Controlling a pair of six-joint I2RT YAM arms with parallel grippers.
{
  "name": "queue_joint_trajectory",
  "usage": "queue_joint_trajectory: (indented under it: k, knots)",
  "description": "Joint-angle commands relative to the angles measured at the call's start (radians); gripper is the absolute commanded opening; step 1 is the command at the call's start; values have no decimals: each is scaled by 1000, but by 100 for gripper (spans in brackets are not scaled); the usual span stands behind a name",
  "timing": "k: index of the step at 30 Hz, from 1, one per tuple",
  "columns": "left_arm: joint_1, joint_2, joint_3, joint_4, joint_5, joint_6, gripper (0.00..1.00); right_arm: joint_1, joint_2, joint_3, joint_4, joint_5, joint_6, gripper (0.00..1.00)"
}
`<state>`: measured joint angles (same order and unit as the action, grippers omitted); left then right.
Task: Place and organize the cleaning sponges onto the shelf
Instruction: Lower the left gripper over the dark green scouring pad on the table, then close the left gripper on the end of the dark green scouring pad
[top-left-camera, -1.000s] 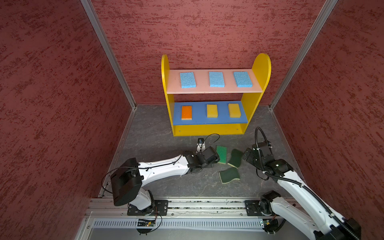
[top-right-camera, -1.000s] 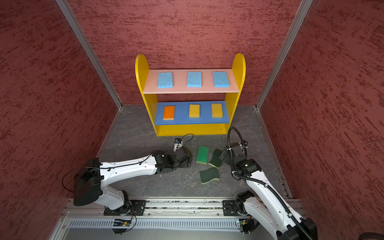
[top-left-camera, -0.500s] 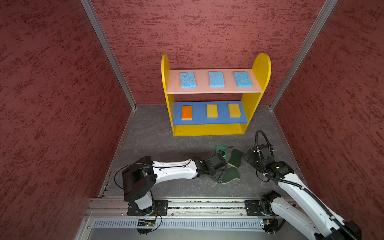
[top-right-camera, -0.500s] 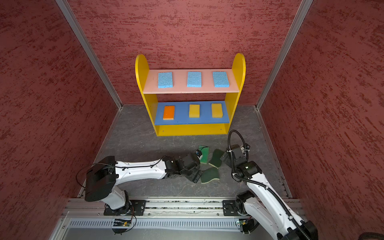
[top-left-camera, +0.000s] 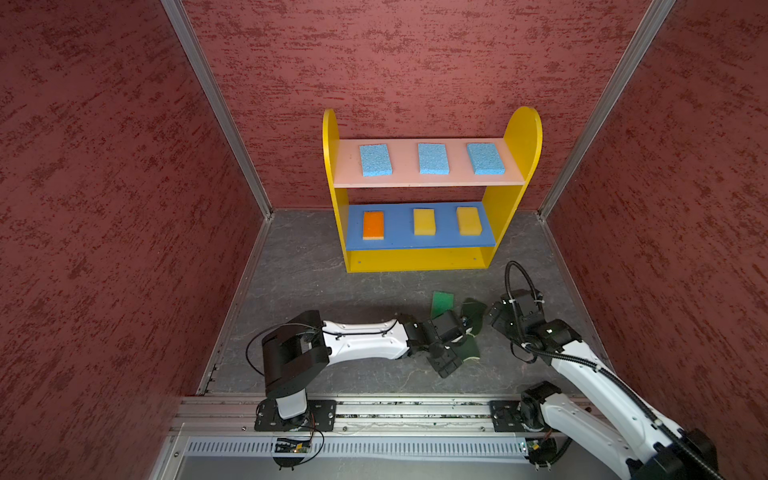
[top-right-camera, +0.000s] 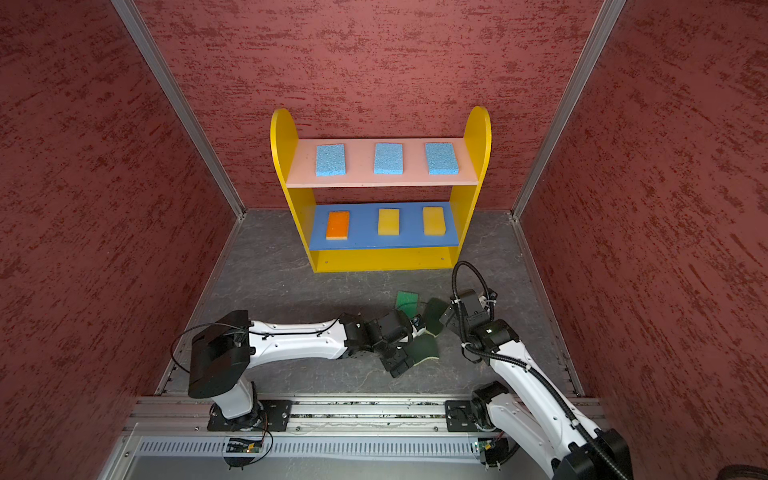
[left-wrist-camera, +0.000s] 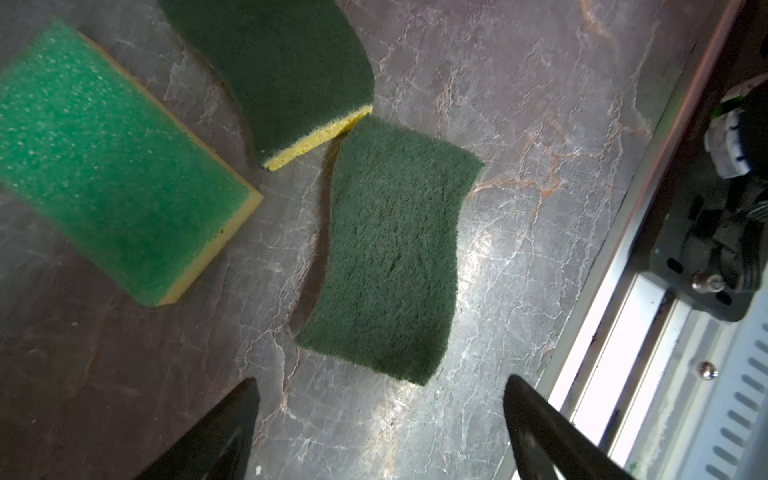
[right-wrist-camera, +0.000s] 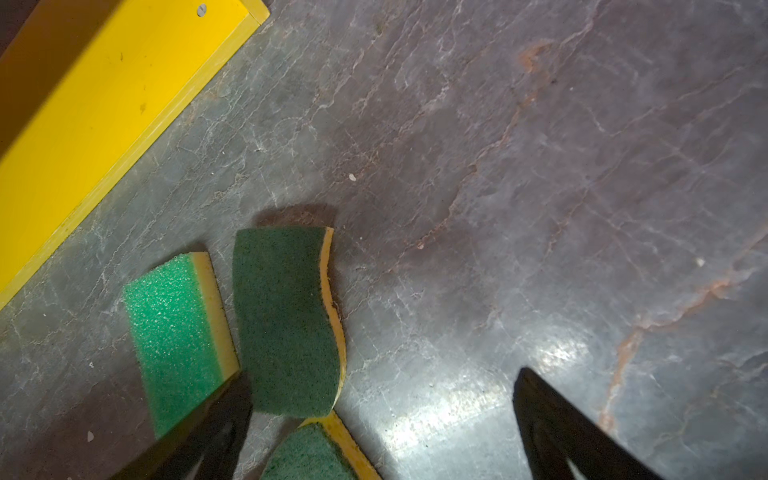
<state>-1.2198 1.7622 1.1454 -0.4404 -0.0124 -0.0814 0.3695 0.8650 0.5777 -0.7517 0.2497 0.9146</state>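
Note:
The shelf (top-left-camera: 521, 133) (top-right-camera: 478, 133) stands at the back with three light blue sponges (top-left-camera: 433, 158) on its pink board. An orange-topped sponge (top-left-camera: 373, 224) and two yellow ones (top-left-camera: 424, 221) lie on the blue board. On the floor lie a bright green sponge (top-left-camera: 441, 302) (left-wrist-camera: 112, 166) (right-wrist-camera: 174, 332) and two dark green wavy ones (top-left-camera: 473, 316) (left-wrist-camera: 282, 70) (right-wrist-camera: 286, 320). My left gripper (top-left-camera: 455, 349) (left-wrist-camera: 382, 395) is open and empty, its tips just short of the nearer wavy sponge (top-left-camera: 467, 351) (left-wrist-camera: 390, 249). My right gripper (top-left-camera: 498, 316) (right-wrist-camera: 382, 386) hangs open and empty beside the farther wavy one.
A metal rail (top-left-camera: 374, 411) with both arm bases runs along the front edge. Red textured walls (top-left-camera: 124, 208) close in the left, right and back. Bare grey stone floor (top-left-camera: 316, 291) lies between the shelf's yellow bottom board (right-wrist-camera: 83, 104) and the arms.
My left arm swung right and toward the front, from beside the bright green sponge to over the nearer wavy sponge. The right arm barely moved.

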Motion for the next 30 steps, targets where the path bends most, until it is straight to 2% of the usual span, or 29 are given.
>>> queue_joint_trajectory:
  k: [1,23,30]
  knots:
    - [-2,24,7,-3,-3,74,93,-4,-16,4,-26,17,24,99]
    - [0,157,40,48,-37,199,93,-3,1,37,-54,40,24,99]
    - [21,167,40,58,0,212,90,-3,0,41,-55,53,22,99]
